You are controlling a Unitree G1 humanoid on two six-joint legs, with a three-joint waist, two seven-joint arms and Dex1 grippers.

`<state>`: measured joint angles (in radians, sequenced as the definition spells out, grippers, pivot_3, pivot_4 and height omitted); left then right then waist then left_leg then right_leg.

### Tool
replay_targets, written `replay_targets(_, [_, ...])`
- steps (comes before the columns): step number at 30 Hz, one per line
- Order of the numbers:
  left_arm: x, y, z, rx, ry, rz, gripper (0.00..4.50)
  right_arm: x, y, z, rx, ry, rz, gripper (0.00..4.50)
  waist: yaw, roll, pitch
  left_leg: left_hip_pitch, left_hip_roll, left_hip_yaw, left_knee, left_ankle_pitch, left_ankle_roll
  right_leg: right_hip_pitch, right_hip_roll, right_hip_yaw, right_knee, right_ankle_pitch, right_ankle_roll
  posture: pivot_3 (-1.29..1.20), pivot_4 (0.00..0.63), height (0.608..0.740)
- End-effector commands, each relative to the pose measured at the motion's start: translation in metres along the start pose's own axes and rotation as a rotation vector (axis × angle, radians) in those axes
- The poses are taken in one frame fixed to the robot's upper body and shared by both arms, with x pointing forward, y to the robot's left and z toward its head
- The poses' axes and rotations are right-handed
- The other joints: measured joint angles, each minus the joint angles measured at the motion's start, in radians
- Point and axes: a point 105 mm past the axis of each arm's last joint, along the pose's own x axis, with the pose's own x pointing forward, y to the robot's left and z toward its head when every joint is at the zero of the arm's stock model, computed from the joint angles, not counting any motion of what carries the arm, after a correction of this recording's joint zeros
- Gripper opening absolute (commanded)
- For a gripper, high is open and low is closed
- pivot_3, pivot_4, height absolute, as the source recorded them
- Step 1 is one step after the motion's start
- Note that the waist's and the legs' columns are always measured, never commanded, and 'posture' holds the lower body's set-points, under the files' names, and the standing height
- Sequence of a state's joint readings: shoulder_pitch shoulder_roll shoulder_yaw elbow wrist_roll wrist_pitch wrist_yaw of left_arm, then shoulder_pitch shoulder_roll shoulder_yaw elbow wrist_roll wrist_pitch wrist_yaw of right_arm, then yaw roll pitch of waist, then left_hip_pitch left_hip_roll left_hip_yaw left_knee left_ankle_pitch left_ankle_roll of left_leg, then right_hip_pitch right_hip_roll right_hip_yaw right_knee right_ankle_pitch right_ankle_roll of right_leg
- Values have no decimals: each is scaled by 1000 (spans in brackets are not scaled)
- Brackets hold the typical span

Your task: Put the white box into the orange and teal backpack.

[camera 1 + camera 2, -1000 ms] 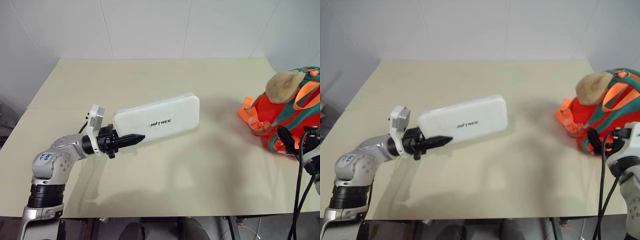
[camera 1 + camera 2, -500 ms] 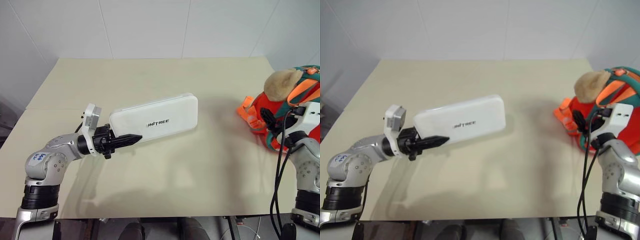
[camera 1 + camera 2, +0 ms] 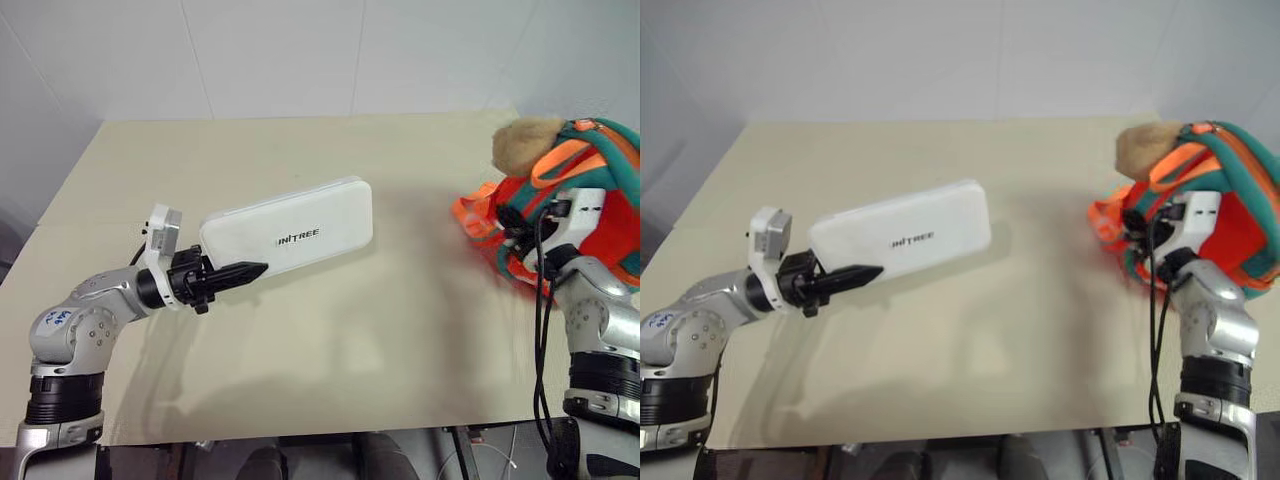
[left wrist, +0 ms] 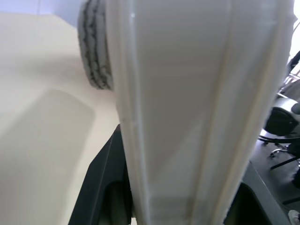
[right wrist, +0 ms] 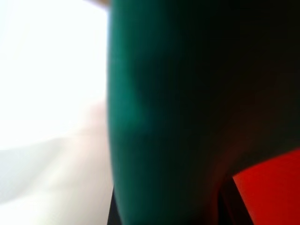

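One end of the white box [image 3: 290, 229] is clamped in the left pincer [image 3: 228, 275], held in the air over the worktop [image 3: 330, 340] toward its left edge. At the right edge, the right pincer [image 3: 512, 243] has closed on the backpack's [image 3: 600, 200] teal band. A loose catch could let the opening sag, and the long box, held by one end, could tilt or slip.
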<state>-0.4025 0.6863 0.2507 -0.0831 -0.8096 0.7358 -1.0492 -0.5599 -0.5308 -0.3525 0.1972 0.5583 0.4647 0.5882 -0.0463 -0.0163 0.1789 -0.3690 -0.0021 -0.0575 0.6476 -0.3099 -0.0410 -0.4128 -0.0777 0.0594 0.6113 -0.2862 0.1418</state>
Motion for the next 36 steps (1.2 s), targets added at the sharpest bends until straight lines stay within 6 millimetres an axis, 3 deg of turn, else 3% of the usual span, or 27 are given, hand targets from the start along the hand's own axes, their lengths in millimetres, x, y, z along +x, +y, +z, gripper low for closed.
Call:
replay_targets(1, [-12, 5, 17, 72, -26, 41, 1445, 12, 77, 25, 61, -32, 356, 575, -4, 0, 0, 0, 0, 0, 0, 0, 0, 0, 0, 0, 1, 0, 0, 0, 150, 740])
replay_targets(3, [-17, 9, 18, 78, -22, 67, 1445, 8, 115, 30, 120, -2, 529, 575, -5, 0, 0, -1, 0, -3, 0, 0, 0, -1, 0, 0, 0, 0, 0, 0, 150, 740])
replay_targets(7, [-27, 16, 19, 80, -23, 117, 1445, -11, 168, 40, 236, 72, 795, 575, -3, 1, 0, -2, 0, -9, -2, 0, 0, -1, -1, -1, -2, 0, 0, 0, 150, 740])
replay_targets(12, [-40, 22, 15, 68, -19, 169, 1445, -41, 194, 50, 383, 188, 1012, 575, 13, 1, 0, -4, 1, -10, -3, -1, 0, -3, -2, -2, -5, 0, 0, 0, 150, 740])
replay_targets(15, [-47, 24, 11, 58, -16, 201, 1445, -64, 191, 46, 458, 325, 1093, 575, 22, 1, 1, -5, 0, -10, -3, -3, 2, -3, -3, -2, -7, 0, 0, 0, 150, 740])
replay_targets(20, [-57, 25, 8, 54, -19, 239, 1445, -91, 165, 34, 517, 557, 1054, 575, 41, 1, 1, -8, -1, -9, -1, -5, 5, -3, -4, -4, -11, 0, 0, 0, 150, 740])
replay_targets(26, [-57, 19, 9, 71, -35, 240, 1445, -80, 133, 27, 480, 619, 910, 575, 43, 1, 1, -8, 0, -2, 0, -6, 6, -3, -2, -3, -15, 0, 0, 0, 150, 740])
replay_targets(36, [-42, -13, 43, 171, -103, 156, 1445, -74, 118, 2, 462, 668, 872, 575, 45, 1, 1, -7, 0, 1, 0, -6, 5, -3, -2, -3, -11, 0, 0, 0, 150, 740])
